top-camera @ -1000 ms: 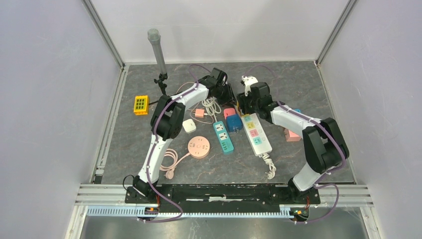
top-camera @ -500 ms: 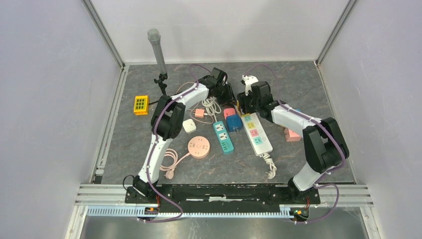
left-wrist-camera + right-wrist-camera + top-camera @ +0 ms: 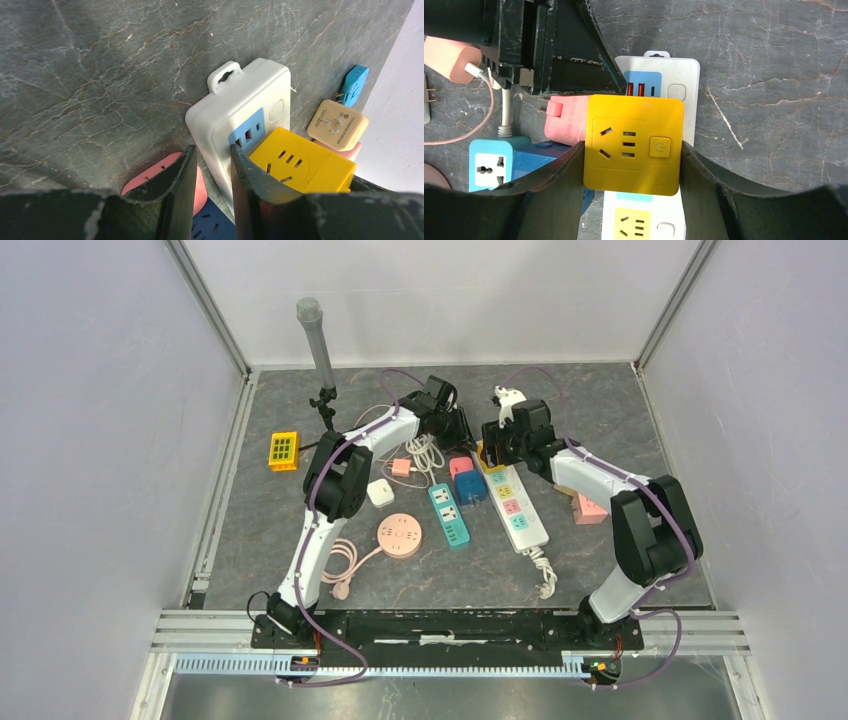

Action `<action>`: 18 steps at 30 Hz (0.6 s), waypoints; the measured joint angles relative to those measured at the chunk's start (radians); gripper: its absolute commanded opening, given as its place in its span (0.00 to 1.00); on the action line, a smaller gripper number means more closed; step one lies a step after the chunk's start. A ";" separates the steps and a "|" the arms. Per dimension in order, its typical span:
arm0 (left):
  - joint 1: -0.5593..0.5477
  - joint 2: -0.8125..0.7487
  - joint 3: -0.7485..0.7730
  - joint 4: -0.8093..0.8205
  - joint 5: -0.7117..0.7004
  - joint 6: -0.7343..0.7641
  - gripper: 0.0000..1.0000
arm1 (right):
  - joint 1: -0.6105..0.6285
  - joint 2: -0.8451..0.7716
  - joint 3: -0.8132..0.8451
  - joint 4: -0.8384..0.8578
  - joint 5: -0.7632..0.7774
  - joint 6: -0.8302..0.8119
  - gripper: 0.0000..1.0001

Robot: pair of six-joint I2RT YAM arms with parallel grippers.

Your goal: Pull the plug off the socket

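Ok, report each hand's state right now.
Left hand: nearly closed, holding the edge of the white power strip.
Right hand: closed on the yellow plug.
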 measured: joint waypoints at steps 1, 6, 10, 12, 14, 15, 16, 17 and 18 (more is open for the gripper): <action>0.000 0.000 0.000 0.000 0.000 0.000 0.37 | 0.003 0.000 0.000 0.000 0.002 0.001 0.00; 0.001 0.000 0.002 -0.007 0.000 0.000 0.37 | 0.074 0.000 0.002 -0.007 0.121 -0.054 0.00; 0.001 0.000 0.002 -0.008 0.000 0.001 0.37 | 0.095 0.000 0.008 -0.019 0.165 -0.071 0.00; 0.001 0.000 0.003 -0.008 0.000 0.001 0.37 | 0.081 -0.001 0.009 -0.021 0.151 -0.069 0.00; 0.001 0.000 0.003 -0.008 0.000 0.001 0.37 | 0.048 -0.007 0.008 -0.017 0.097 -0.048 0.00; 0.001 0.000 0.003 -0.007 0.000 0.001 0.37 | 0.027 -0.013 0.006 -0.011 0.065 -0.029 0.00; 0.001 0.000 0.003 -0.007 0.000 0.001 0.37 | 0.004 -0.021 0.002 -0.002 0.026 -0.011 0.00; 0.001 0.000 0.003 -0.007 0.000 0.001 0.37 | -0.008 -0.027 0.001 0.005 0.005 0.002 0.00; 0.001 0.000 0.003 -0.007 0.000 0.001 0.37 | -0.020 -0.036 0.000 0.016 -0.015 0.014 0.00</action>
